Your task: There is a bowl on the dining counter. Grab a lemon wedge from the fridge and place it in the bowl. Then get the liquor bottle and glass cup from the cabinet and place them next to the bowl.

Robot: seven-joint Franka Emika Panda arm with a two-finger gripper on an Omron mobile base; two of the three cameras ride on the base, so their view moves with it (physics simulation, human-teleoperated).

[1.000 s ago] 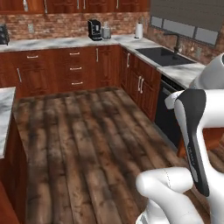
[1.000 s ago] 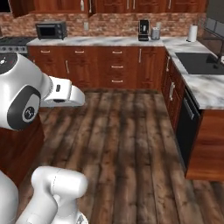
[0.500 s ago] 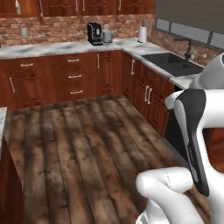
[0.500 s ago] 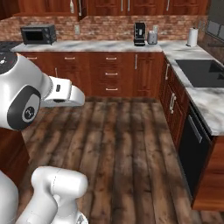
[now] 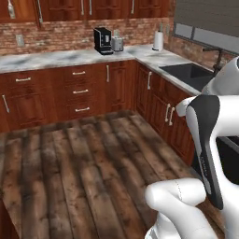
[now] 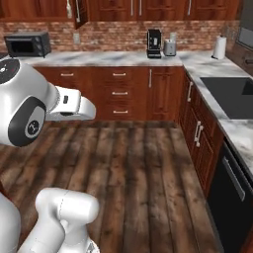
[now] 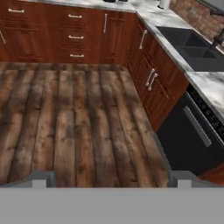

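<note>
While the jaws stand released and wide, their two small dark fingertips (image 7: 41, 178) at 7 and 5 o'clock of the hand view have nothing between them, only the dark brown wood-plank floor (image 7: 78, 118) beyond. One L-shaped grey-white marble bench (image 5: 56, 58) on reddish-brown drawers and doors runs from 9 through 12 to 3 o'clock of the left base view. On it stand one black boxy coffee machine (image 5: 102, 40), one small silver canister (image 5: 117, 44) just beside it, and one white paper-towel roll (image 5: 158, 41) toward 1 o'clock. One dark sunken sink (image 5: 186, 72) lies at 2 o'clock. From the right base view, one black microwave oven (image 6: 27, 44) sits at 10 o'clock. One stack of three drawers (image 6: 119, 93) shows below the coffee machine. Reddish-brown wooden wall cabinets (image 6: 148, 7) line 12 o'clock; which one is the task's I cannot tell. One black dishwasher front (image 7: 192, 135) sits at 4 o'clock.
</note>
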